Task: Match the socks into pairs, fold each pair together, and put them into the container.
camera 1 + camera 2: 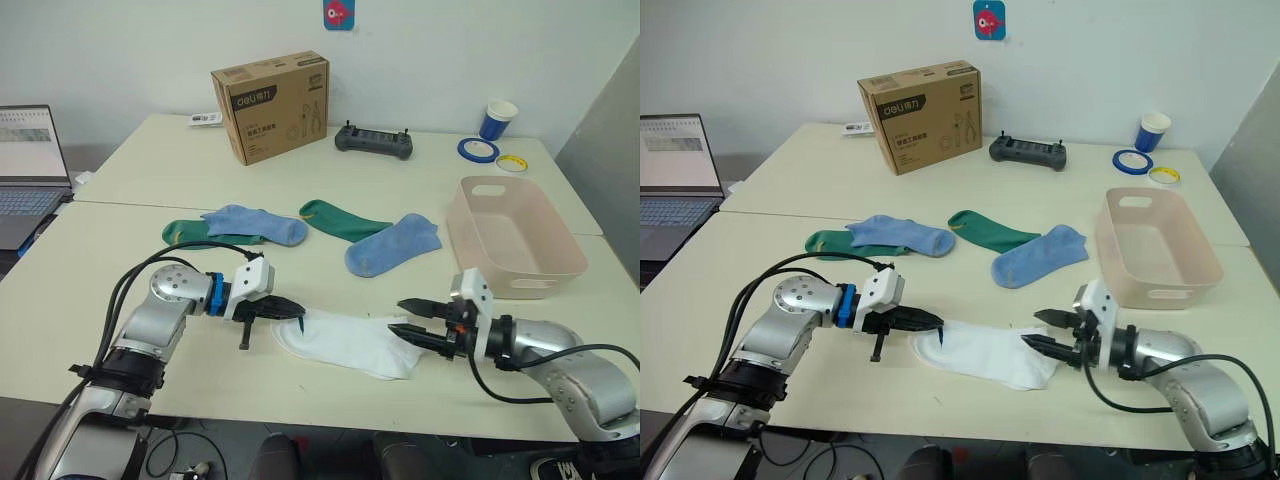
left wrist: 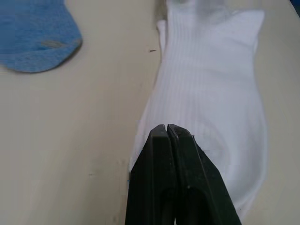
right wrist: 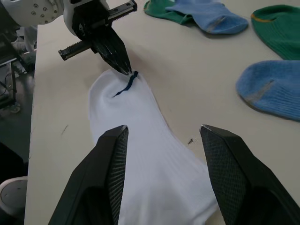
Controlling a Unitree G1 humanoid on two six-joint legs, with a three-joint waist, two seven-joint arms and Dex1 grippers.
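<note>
We had our left hand (image 1: 288,308) pinched closed on the toe end of the white socks (image 1: 350,343), our right hand (image 1: 418,322) spread open over their cuff end, near the empty pink container (image 1: 520,262). No pair was yet in it; blue and green socks lay loose on the worktop (image 1: 90,270). Beyond them, the cardboard box (image 1: 272,105) read "deli".

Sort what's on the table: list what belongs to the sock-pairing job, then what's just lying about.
Job:
white socks, pinched at one end by the left gripper, right gripper open at the other end
two light blue socks
two dark green socks
pink container

Lying about:
cardboard box
black controller
blue paper cup
tape rolls
laptop
</note>
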